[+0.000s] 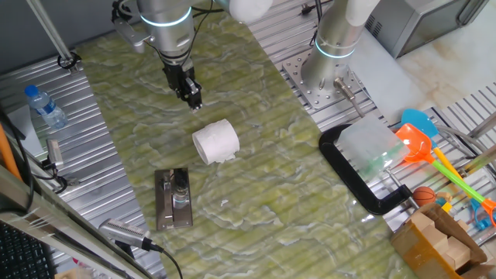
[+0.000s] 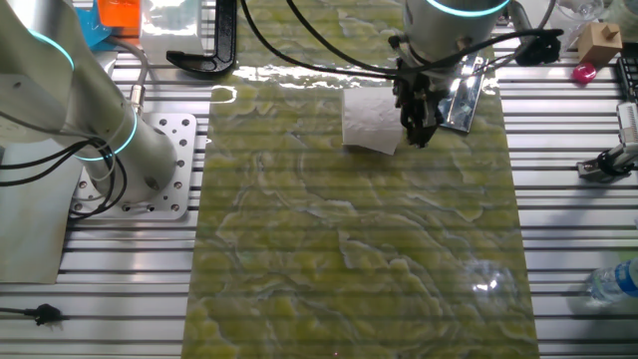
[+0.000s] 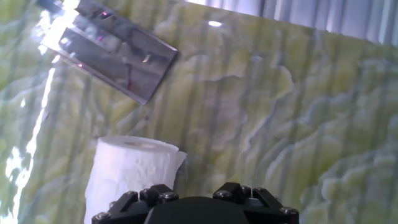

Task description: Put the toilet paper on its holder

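The hand [image 1: 193, 98] hovers above the desk [image 1: 263, 155], its fingers seemingly together on nothing. Just beyond lies the toilet paper [image 1: 215, 142] on its side, then the holder [image 1: 173, 199]. Farther off lie a black clamp [image 1: 358, 172] and a water bottle [image 1: 44, 107].

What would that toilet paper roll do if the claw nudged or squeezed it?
The toilet paper lies on its side on the mat, so a nudge across its curved side would probably send it rolling. It looks soft and hollow, so a squeeze may dent it rather than slip. A ragged loose edge shows in the hand view, which might unwind when lifted.
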`<state>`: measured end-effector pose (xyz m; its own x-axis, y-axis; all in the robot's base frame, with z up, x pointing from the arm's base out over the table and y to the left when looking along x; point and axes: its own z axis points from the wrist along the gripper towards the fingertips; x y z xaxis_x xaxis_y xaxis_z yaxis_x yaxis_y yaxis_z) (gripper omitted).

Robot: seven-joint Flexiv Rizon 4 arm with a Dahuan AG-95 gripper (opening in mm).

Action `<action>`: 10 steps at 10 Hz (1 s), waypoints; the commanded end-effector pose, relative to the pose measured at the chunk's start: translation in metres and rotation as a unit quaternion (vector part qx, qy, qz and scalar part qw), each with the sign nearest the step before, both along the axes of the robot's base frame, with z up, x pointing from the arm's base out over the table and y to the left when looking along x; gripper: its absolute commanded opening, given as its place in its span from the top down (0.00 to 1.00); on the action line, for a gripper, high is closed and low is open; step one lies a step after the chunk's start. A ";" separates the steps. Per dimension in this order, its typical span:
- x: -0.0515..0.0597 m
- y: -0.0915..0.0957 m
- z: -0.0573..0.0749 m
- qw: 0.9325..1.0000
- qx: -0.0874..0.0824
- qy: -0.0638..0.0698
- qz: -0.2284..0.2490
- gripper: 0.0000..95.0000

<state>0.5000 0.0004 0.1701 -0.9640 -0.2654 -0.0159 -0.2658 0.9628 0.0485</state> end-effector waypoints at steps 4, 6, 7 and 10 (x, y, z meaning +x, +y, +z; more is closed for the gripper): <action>0.000 0.000 0.000 1.000 0.004 0.000 0.010 0.40; 0.000 0.000 0.000 1.000 0.004 0.000 0.009 0.40; 0.000 0.000 0.000 1.000 0.004 0.000 0.009 0.40; 0.000 0.000 0.000 1.000 0.004 0.000 0.009 0.40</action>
<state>0.5004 0.0007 0.1698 -0.9592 -0.2821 -0.0177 -0.2826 0.9576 0.0560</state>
